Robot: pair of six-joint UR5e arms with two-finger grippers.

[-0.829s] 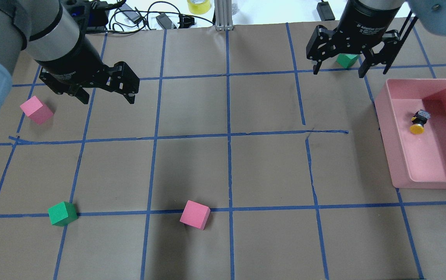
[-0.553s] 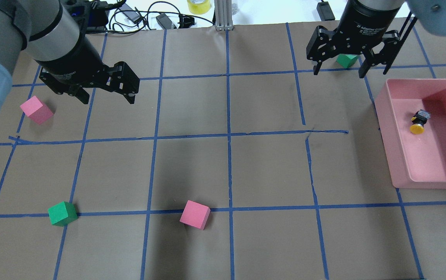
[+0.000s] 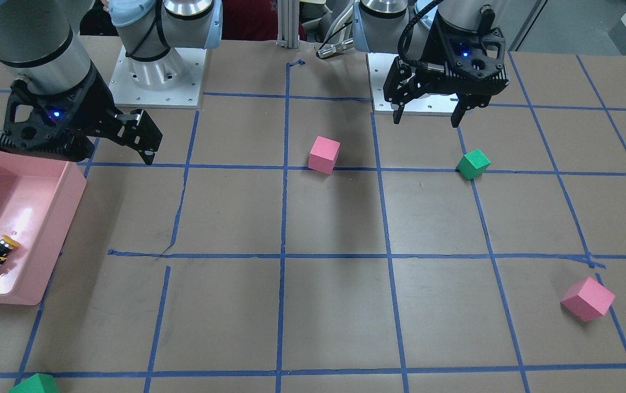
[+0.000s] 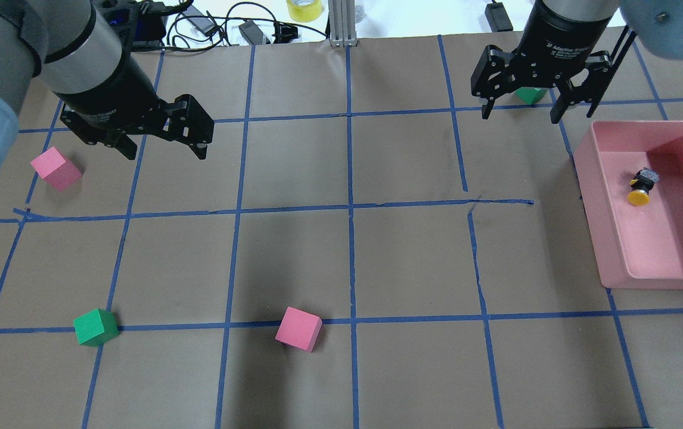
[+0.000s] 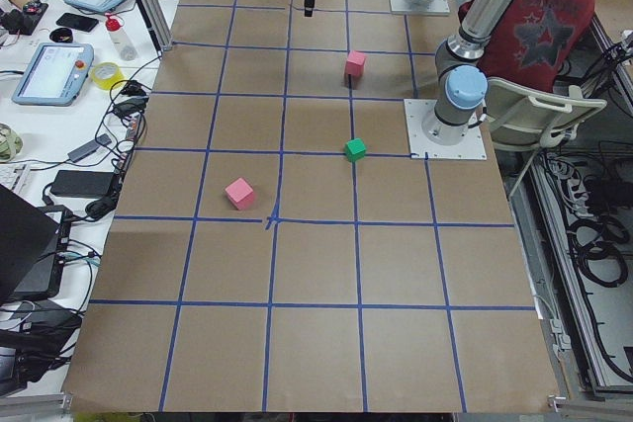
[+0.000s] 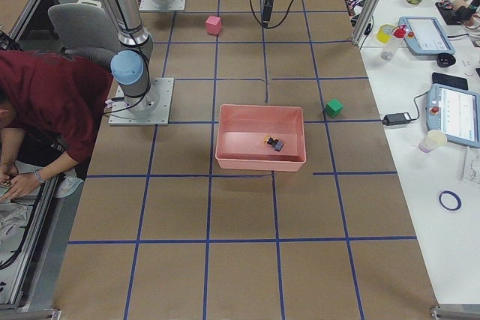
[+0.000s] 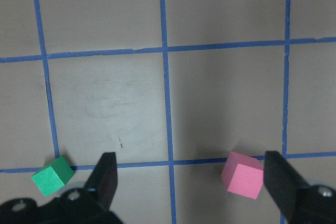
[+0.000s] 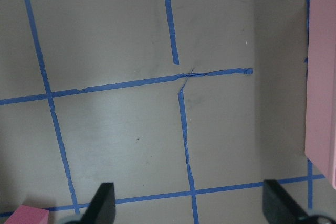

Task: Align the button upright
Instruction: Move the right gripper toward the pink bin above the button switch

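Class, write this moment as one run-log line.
button: on its side in pink bin | left end effector: open, empty | right end effector: open, empty, clear of bin | upright: not yet

The button (image 6: pixel 274 142) lies inside the pink tray (image 6: pixel 225 157) on the brown surface (image 6: pixel 225 245); a green cube (image 6: pixel 334 108) sits near the tray.

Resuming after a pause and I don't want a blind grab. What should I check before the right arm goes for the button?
1. The button upright: not ok; it lies on its side in the pink bin, cap toward the robot.
2. The right hand open: ok.
3. The right hand above the button: not ok; it hovers outside the bin.
4. The button clear of bin walls: ok.
5. The left hand out of the way: ok; open, far off.
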